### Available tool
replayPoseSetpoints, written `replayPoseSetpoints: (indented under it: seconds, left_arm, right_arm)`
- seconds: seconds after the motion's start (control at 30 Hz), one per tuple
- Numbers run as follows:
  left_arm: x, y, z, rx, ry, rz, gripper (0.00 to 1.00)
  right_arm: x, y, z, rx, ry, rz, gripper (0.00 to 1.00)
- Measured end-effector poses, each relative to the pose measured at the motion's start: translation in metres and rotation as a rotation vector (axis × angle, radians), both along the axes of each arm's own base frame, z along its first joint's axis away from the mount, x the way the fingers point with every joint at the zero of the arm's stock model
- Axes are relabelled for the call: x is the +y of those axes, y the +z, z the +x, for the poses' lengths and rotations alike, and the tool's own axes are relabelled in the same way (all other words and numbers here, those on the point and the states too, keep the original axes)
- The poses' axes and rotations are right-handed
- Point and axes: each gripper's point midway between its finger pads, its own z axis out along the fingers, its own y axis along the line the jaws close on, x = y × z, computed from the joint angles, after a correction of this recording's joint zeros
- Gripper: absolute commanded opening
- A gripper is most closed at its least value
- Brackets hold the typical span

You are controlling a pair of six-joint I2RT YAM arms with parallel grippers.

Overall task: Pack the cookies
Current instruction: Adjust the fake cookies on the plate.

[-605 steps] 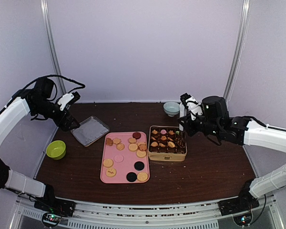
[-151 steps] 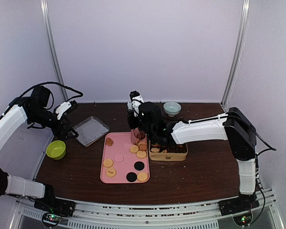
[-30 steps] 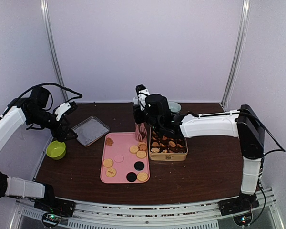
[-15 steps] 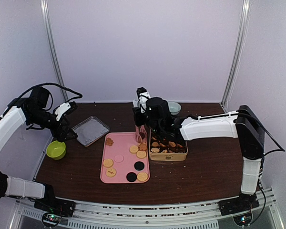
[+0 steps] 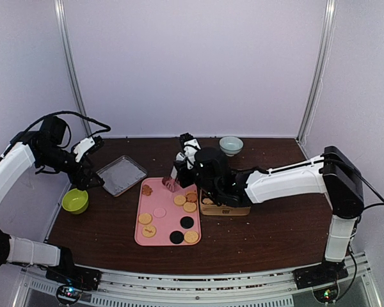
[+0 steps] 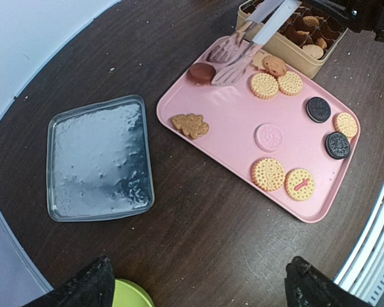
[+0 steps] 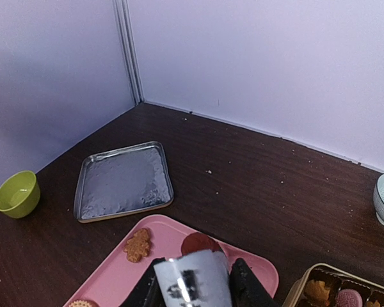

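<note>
Dark brown table [image 5: 275, 230], pale lilac walls behind.

Right pincer [image 7: 192, 281]: fingers closed partway onto the metal handle of pink-headed tongs [image 6: 230, 54]. I held nothing else. The tong heads hung over the far corner of the pink tray [image 6: 227, 150], just beside a dark red cookie [image 6: 201, 72]. I could not tell whether they touched it.

Left pincer [image 6: 198, 291]: spread wide and empty, held above the left side of the table near the metal tray [image 6: 99, 157] and the green bowl [image 5: 75, 200].

Cookies [image 6: 264, 85]: most lay loose and flat on the pink tray. These were tan rounds, one shaped [image 6: 191, 125] like a gingerbread man, one pink [image 6: 269, 136] and two black [image 6: 318, 109]. More sat in the compartments of the gold tin [image 6: 288, 51], which touched the tray's right side.

Handling, my estimate:
- Each biscuit looked light, thin and stiff, so probably brittle. A hard squeeze would likely snap it or chip the edge.
- They lay flush on the tray, so there was little to get under.
- I judged the best hold to be across the rim, one tong head on each side of the disc, with only enough pressure to lift.
- The gingerbread man shape looked the most fragile at its limbs, so I would grip it across the body.
</note>
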Motion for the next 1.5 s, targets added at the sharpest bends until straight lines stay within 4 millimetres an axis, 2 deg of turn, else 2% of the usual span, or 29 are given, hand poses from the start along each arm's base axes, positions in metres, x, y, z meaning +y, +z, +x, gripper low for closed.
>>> replayPoseSetpoints:
  seconds: [0.13,0.4,0.57,0.8,0.9,1.1,1.33,1.5]
  left_arm:
    - [0.000,0.000,0.000,0.000,-0.002,-0.003,0.95]
    - [-0.001,0.001,0.000,0.001,-0.003,-0.006,0.95]
    - [-0.001,0.001,0.000,0.001,-0.004,-0.008,0.95]
    - [-0.001,0.001,-0.001,0.001,-0.005,-0.010,0.95]
    - [-0.002,0.001,-0.001,0.001,-0.005,-0.010,0.94]
    - [-0.002,0.001,-0.001,0.001,-0.005,-0.011,0.95]
    - [-0.002,0.001,-0.001,0.001,-0.006,-0.013,0.94]
    - [-0.003,0.001,-0.001,0.002,-0.009,-0.016,0.94]
  right_arm:
    - [-0.007,-0.009,-0.005,0.017,-0.002,-0.004,0.31]
    - [-0.015,-0.004,-0.007,0.022,-0.007,-0.016,0.31]
    - [-0.014,0.013,0.002,0.006,-0.005,-0.010,0.31]
    - [-0.028,0.050,0.008,-0.035,-0.019,0.037,0.31]
    - [-0.032,0.055,0.010,-0.044,-0.026,0.039,0.30]
    - [-0.038,0.040,0.012,-0.025,-0.032,-0.004,0.28]
    - [-0.047,0.002,0.006,0.024,-0.029,-0.099,0.27]
    - [-0.052,0.001,0.000,0.031,-0.013,-0.102,0.27]
